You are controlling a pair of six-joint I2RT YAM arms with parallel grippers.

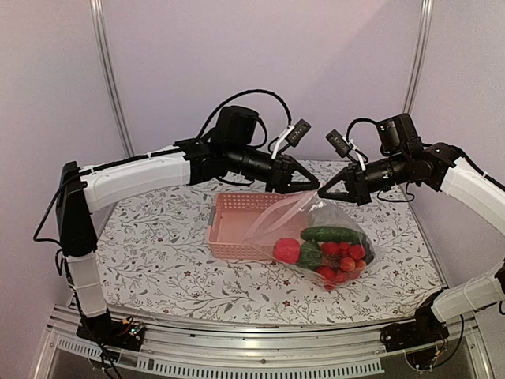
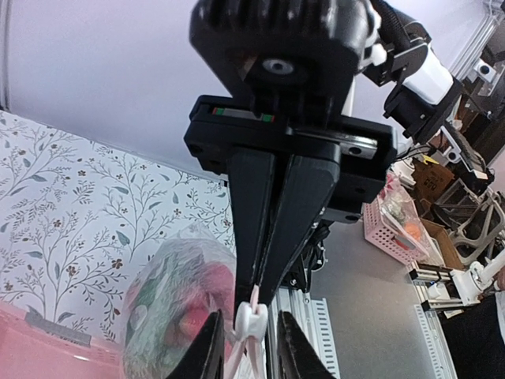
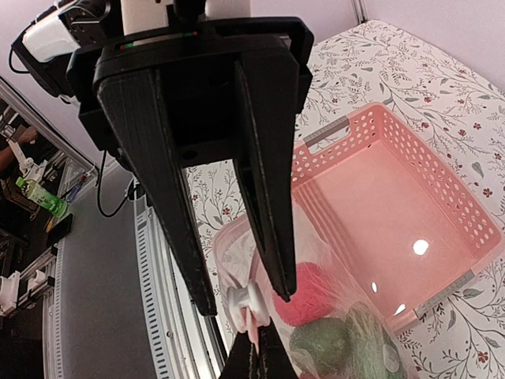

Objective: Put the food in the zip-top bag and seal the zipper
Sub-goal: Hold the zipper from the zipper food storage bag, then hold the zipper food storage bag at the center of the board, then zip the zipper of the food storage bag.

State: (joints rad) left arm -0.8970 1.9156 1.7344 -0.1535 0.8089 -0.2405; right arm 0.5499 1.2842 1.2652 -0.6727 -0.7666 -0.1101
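Zip-top bag [image 1: 316, 233] with food [image 1: 327, 246] inside, resting on table [image 1: 158, 245] against pink basket [image 1: 237, 225]. Left gripper [image 1: 312, 188] closing on zipper [image 2: 251, 320]. Right gripper [image 1: 323, 193] pinched on bag's top edge beside it.

A robotics lab: a floral-print table [image 1: 158, 245] on an aluminium frame [image 1: 237, 347], boxed in by plain lilac walls [image 1: 331, 55]. At the right of the left wrist view, cluttered shelving [image 2: 465, 181] and a pink crate [image 2: 390, 225].
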